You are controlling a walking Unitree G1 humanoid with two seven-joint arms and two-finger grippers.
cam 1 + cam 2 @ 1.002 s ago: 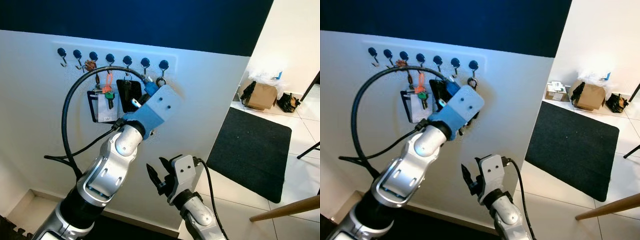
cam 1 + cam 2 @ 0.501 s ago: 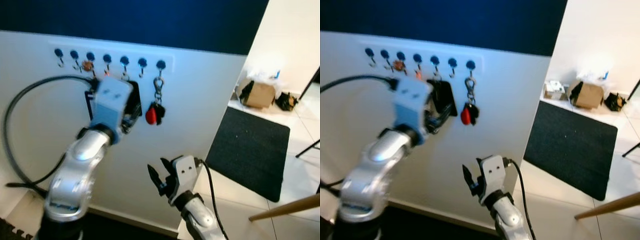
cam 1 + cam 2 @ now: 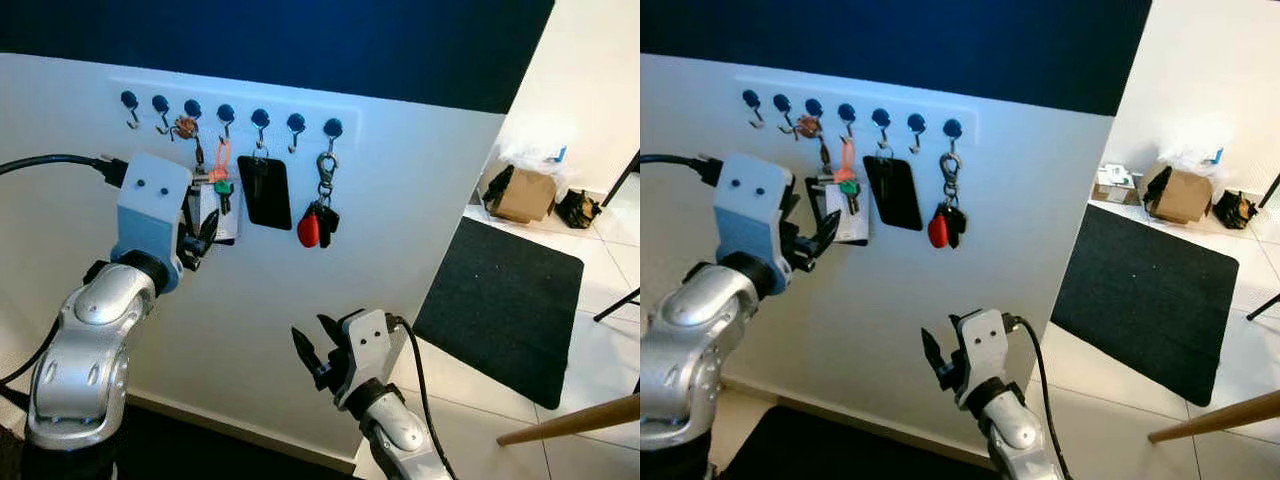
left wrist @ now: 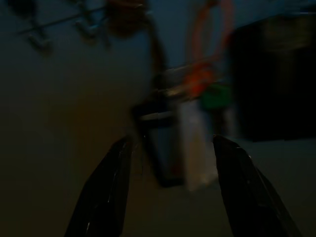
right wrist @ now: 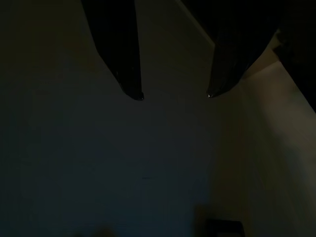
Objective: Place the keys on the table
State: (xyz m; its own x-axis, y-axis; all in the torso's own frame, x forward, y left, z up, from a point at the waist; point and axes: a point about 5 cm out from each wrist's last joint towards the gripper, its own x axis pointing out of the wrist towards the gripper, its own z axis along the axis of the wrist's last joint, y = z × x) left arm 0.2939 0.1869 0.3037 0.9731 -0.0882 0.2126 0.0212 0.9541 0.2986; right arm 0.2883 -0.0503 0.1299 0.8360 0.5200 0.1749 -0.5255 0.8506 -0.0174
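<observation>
The left gripper hangs with its two black fingers spread apart and nothing between them, raised close to the white wall and aimed at the card holder and the orange-and-green tagged keys hanging from the row of hooks. The right gripper sits lower, in front of the robot, its fingers also apart and empty, pointing at bare wall.

Further along the rack, a black fob hangs from the next hook, and beyond it a bunch of keys with a red tag dangles on a metal clip from the last hook. No keys are in either gripper; all are on the wall.

The step in hand looks like the reach to take keys off a hook. Which bunch is meant I cannot tell. The next move calls for bringing the left fingers around the chosen bunch, closing, then lifting it up and clear of its hook.
</observation>
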